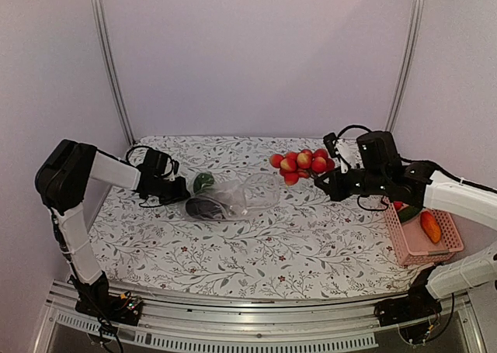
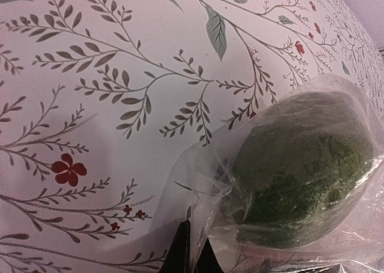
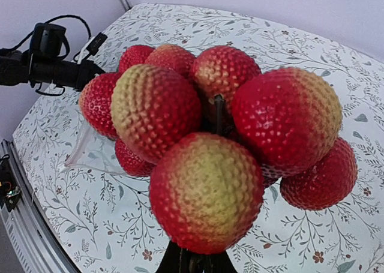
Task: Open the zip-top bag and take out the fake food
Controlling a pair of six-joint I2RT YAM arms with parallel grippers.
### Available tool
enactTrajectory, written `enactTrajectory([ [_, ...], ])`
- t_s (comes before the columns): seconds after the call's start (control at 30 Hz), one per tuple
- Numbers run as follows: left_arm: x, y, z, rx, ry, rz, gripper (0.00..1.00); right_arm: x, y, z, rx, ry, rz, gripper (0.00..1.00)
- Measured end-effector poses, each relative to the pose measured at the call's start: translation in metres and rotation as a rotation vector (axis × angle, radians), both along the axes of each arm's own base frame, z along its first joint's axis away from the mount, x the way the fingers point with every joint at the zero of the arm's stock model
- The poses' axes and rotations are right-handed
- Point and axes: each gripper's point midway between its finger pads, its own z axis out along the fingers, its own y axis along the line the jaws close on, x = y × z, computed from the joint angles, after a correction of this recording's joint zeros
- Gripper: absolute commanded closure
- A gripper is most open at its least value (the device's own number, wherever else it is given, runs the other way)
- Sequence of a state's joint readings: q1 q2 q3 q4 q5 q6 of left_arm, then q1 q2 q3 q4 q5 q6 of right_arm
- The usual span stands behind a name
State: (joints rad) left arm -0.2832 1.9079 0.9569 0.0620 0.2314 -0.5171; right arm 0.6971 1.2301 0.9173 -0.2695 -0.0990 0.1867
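The right gripper [image 1: 324,184] pinches the red cluster [image 1: 303,164], lifted out at two o'clock of the zip-top bag [image 1: 247,196]; the left gripper [image 1: 180,192] pinches the bag's nine-o'clock edge. A green piece [image 1: 203,181] and a purple piece [image 1: 205,207] are left inside.

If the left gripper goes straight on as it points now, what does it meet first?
Probably the film of the zip-top bag around the dark green fake food, just ahead of the left gripper; the exact depth is unclear.
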Motion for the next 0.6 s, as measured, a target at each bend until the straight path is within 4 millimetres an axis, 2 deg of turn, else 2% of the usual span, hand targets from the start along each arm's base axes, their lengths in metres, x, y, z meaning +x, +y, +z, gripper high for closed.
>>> enactTrajectory([
  [0.1, 0.000, -0.001, 0.000, -0.003, 0.000, -0.002, 1.00, 0.008, -0.030, 0.003, -0.012, -0.005, -0.155, 1.00],
  [0.33, 0.001, -0.005, -0.001, -0.024, 0.006, -0.013, 1.00, 0.005, -0.098, 0.007, -0.003, 0.031, -0.481, 1.00],
  [0.47, 0.002, -0.008, -0.001, -0.036, 0.006, -0.020, 1.00, 0.000, -0.140, -0.008, -0.022, 0.104, -0.690, 1.00],
  [0.6, 0.003, -0.009, -0.001, -0.044, 0.006, -0.026, 1.00, -0.016, -0.178, -0.031, -0.078, 0.192, -0.897, 1.00],
])
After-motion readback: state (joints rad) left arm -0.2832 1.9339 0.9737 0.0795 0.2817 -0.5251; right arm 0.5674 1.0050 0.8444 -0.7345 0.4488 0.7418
